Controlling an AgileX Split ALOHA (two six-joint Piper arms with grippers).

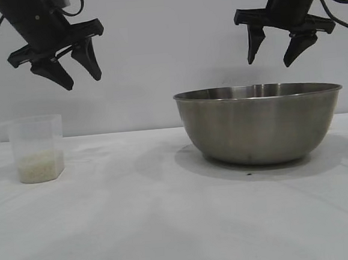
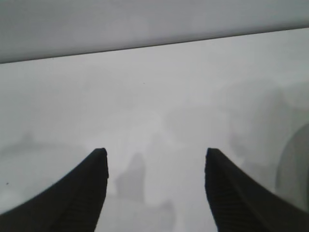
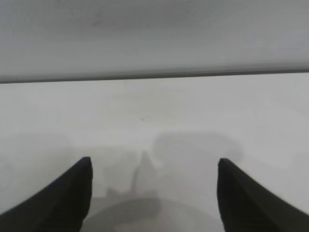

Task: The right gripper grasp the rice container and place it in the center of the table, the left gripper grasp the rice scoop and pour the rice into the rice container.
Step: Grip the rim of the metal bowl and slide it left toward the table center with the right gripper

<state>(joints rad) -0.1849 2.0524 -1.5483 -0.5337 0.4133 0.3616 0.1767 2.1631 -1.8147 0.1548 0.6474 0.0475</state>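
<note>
right gripper [image 1: 274, 51]: i see it spread, empty, upper right above brushed steel bowl [image 1: 260, 123]; thin rim may slip.
left gripper [image 1: 78, 71]: half-spread, empty, upper left; clear plastic scoop [image 1: 37, 148] may tip, spilling off-white rice [image 1: 39, 165].

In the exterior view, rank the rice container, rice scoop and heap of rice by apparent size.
1. rice container, clearly largest.
2. rice scoop, far smaller.
3. rice, a shallow layer in the scoop's bottom.
Both vessels look about equally far from the camera, so the order holds.

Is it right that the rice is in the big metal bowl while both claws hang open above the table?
No. The exterior view shows the rice in the small plastic scoop, not the steel bowl. The left gripper and right gripper do hang open above the table.
</note>
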